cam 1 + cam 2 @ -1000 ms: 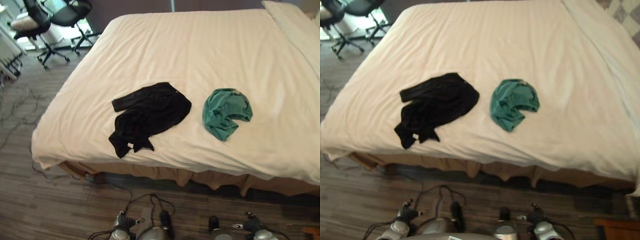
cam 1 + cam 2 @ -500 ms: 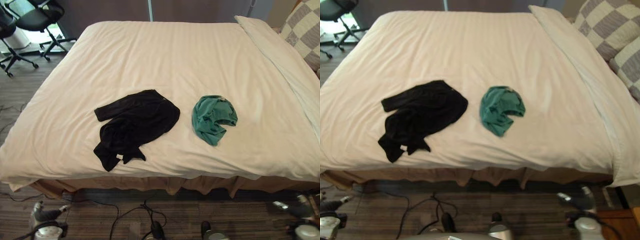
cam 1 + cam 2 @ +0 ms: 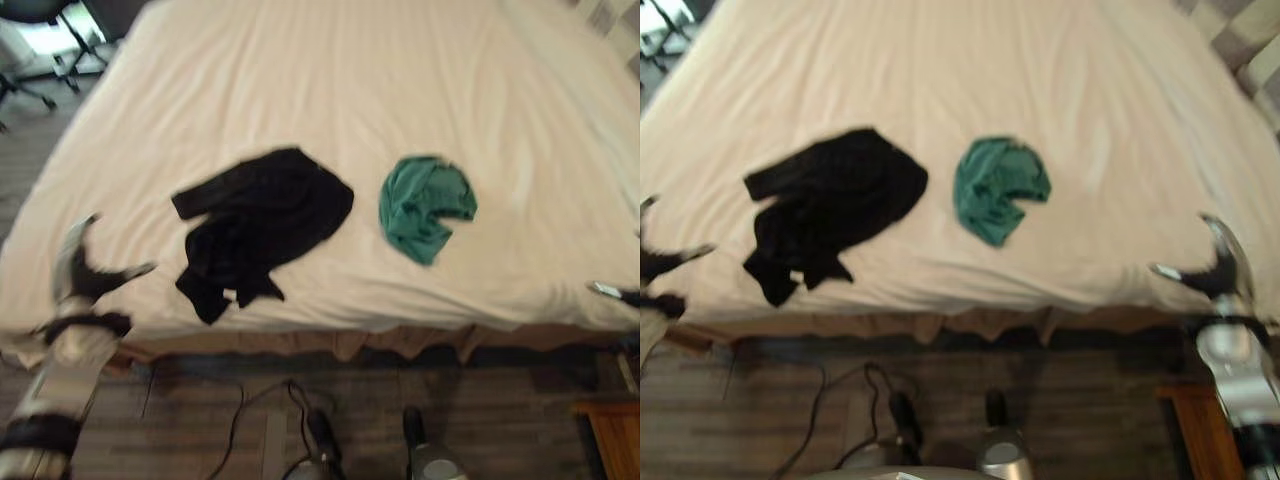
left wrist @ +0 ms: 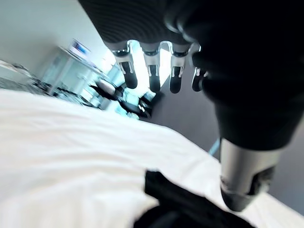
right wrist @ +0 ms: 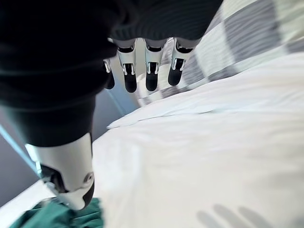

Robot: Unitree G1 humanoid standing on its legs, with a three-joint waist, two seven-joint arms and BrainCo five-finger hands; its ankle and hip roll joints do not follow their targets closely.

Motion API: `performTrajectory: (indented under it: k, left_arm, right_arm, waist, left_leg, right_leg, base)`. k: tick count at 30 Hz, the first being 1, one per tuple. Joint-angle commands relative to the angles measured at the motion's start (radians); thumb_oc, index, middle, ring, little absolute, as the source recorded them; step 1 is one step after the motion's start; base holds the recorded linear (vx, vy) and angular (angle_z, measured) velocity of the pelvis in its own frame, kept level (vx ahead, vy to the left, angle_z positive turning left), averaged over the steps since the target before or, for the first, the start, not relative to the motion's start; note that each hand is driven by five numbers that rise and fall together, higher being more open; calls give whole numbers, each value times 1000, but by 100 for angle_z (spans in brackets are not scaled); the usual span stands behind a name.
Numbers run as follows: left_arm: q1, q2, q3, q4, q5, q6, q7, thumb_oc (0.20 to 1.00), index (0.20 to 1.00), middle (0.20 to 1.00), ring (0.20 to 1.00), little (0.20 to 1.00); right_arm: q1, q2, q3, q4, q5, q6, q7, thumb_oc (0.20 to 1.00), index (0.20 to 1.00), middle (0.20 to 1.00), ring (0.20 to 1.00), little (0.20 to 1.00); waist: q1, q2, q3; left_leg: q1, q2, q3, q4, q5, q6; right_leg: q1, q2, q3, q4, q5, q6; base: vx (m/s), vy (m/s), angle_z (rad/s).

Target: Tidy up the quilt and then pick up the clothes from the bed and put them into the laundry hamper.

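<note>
A cream quilt [image 3: 330, 80] lies spread flat over the bed. On its near part sit a crumpled black garment [image 3: 262, 222] and, to its right, a bunched green garment [image 3: 425, 205]. My left hand [image 3: 85, 272] hovers open at the bed's near left edge, left of the black garment and apart from it. Past my left hand's straight fingers [image 4: 149, 71] the wrist view shows the black garment [image 4: 183, 206]. My right hand [image 3: 1215, 272] is open at the near right edge, well right of the green garment [image 5: 59, 216]. Neither hand holds anything.
Office chairs [image 3: 35, 25] stand on the floor beyond the bed's far left corner. Checkered pillows [image 3: 1240, 45] lie at the bed's head on the right. A brown wooden object [image 3: 612, 440] stands on the dark floor at the lower right.
Both hands have risen from near the floor to the bed's near edge, left and right. The camera has tipped down and closer, so the bed sits larger in view.
</note>
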Motion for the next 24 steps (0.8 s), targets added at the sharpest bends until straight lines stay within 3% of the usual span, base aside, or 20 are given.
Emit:
performTrajectory:
  k: [1,8,10,11,12,14,18,24]
  left_arm:
    - [-227,60,-84,62,122,37,39,1000,1000,1000,1000,1000]
    - [-520,64,-259,139,277,104,83,1000,1000,1000,1000,1000]
    - [-631,108,-347,164,412,151,99,1000,1000,1000,1000,1000]
    - [-681,129,-389,171,483,169,81,269,269,269,269,269]
    - [-708,118,-435,245,555,189,57,200,200,200,200,200]
    - [-723,96,-483,302,608,188,9,200,200,200,200,200]
    - [-667,69,-488,291,636,166,-23,200,200,200,200,200]
    - [-380,46,-354,82,522,75,-39,200,200,200,200,200]
  right_arm:
    - [-160,-71,37,-53,-70,-38,-63,1000,1000,1000,1000,1000]
    - [-247,-73,61,-135,-106,-53,-112,1000,1000,1000,1000,1000]
    - [-253,-63,45,-199,-122,-66,-125,1000,1000,1000,1000,1000]
    - [-237,-60,29,-233,-131,-72,-124,1000,1000,1000,1000,1000]
    - [-243,-45,29,-260,-137,-76,-123,1000,1000,1000,1000,1000]
    - [-249,-34,20,-286,-137,-85,-114,1000,1000,1000,1000,1000]
    - [-260,-26,15,-312,-161,-92,-121,1000,1000,1000,1000,1000]
    - [-362,-79,92,-311,-230,-72,-135,1000,1000,1000,1000,1000]
  waist:
    - [9,-8,75]
    - [2,-12,134]
    - [-4,-13,153]
    - [-11,-13,165]
    - [-21,-14,174]
    - [-21,-18,176]
    - [-16,-18,173]
    - [28,-23,159]
  left_leg:
    - [39,43,13,16,-100,-56]
    - [-66,49,20,10,-65,-63]
    - [-110,56,27,3,-57,-65]
    - [-139,59,36,0,-50,-68]
    - [-158,61,43,-2,-48,-70]
    - [-171,63,49,-3,-44,-73]
    - [-168,60,44,-5,-46,-76]
    - [-136,55,23,-5,-53,-78]
  right_leg:
    - [-117,15,-5,108,-124,31]
    - [-227,13,-11,119,-96,42]
    - [-274,12,-10,112,-84,51]
    - [-302,12,-13,109,-78,56]
    - [-327,12,-12,109,-73,58]
    - [-341,11,-11,107,-71,59]
    - [-335,9,-13,103,-74,56]
    - [-293,11,-15,86,-77,44]
  base:
    - [-108,-25,-3]
    - [-66,-32,-5]
    - [-65,-15,-7]
    - [-91,13,-14]
    - [-66,8,-15]
    - [-14,-6,-13]
    - [18,-8,-3]
    - [43,-44,0]
